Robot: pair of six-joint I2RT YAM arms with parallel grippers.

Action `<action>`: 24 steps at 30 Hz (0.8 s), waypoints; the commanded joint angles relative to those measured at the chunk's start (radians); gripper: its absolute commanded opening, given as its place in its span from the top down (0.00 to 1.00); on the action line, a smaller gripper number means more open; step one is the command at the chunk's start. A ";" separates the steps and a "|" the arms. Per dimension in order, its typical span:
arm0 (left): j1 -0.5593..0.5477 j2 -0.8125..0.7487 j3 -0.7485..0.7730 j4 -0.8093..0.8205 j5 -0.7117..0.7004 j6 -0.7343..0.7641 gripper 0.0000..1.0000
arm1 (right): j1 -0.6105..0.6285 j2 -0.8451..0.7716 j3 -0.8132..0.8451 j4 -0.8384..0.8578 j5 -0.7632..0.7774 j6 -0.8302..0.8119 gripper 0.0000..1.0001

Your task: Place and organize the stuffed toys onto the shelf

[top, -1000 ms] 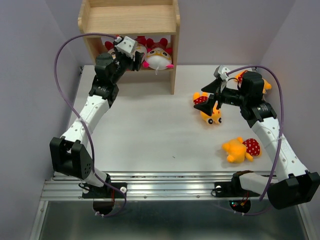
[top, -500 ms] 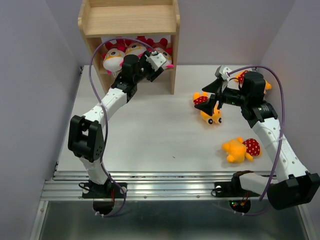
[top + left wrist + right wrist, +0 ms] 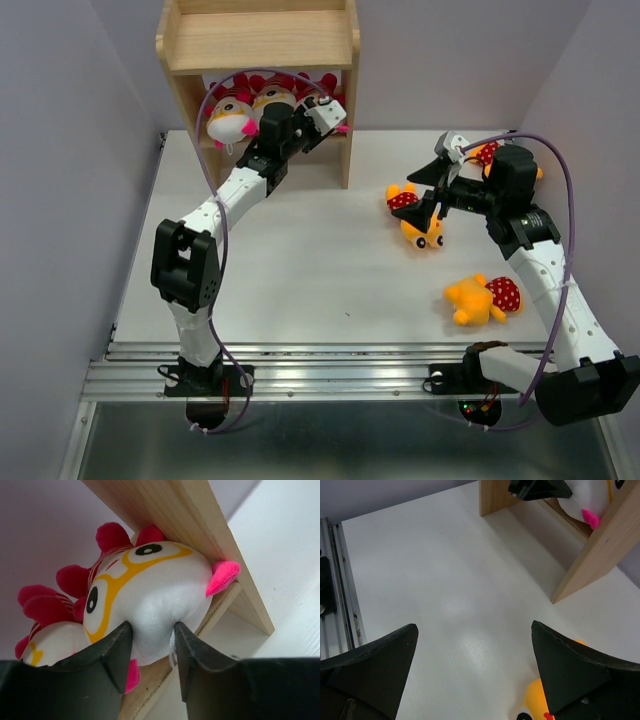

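The wooden shelf [image 3: 258, 40] stands at the back left. Three white-faced toys sit on its lower tier: left [image 3: 228, 122], middle [image 3: 272, 98], and the right one, mostly hidden by my left gripper [image 3: 322, 113]. In the left wrist view that gripper [image 3: 150, 645] is shut on the right toy's white face [image 3: 150, 590], against the shelf's side panel [image 3: 200, 515]. My right gripper [image 3: 430, 205] is open and empty high above an orange toy [image 3: 415, 222], whose head shows in the right wrist view [image 3: 540, 702]. A second orange toy [image 3: 480, 298] lies nearer. A third [image 3: 485, 152] peeks out behind the right arm.
Grey walls close in the table on the left, back and right. A metal rail [image 3: 300, 365] runs along the near edge by the arm bases. Purple cables loop above both arms. The shelf's upper tier [image 3: 258, 12] holds nothing visible.
My left arm swung from the shelf's left side to its right side, and the gripper now pinches the rightmost white-faced toy. The right arm has barely moved.
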 commanded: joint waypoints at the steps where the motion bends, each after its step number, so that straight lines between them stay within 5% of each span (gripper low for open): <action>1: -0.001 0.010 0.041 0.016 -0.060 0.008 0.59 | -0.007 -0.019 -0.012 0.046 -0.016 0.004 0.00; 3: -0.001 0.016 0.044 0.021 -0.074 -0.005 0.81 | -0.017 -0.016 -0.011 0.046 -0.017 0.006 0.00; 7: -0.001 0.022 0.060 0.018 -0.074 -0.062 1.00 | -0.017 -0.015 -0.006 0.046 -0.017 0.007 0.00; 14: 0.007 -0.007 0.069 0.029 -0.025 -0.301 1.00 | -0.017 -0.018 -0.006 0.046 -0.019 0.015 0.00; 24: 0.041 -0.093 -0.107 0.288 -0.027 -0.898 1.00 | -0.026 -0.025 -0.009 0.048 -0.028 0.026 0.00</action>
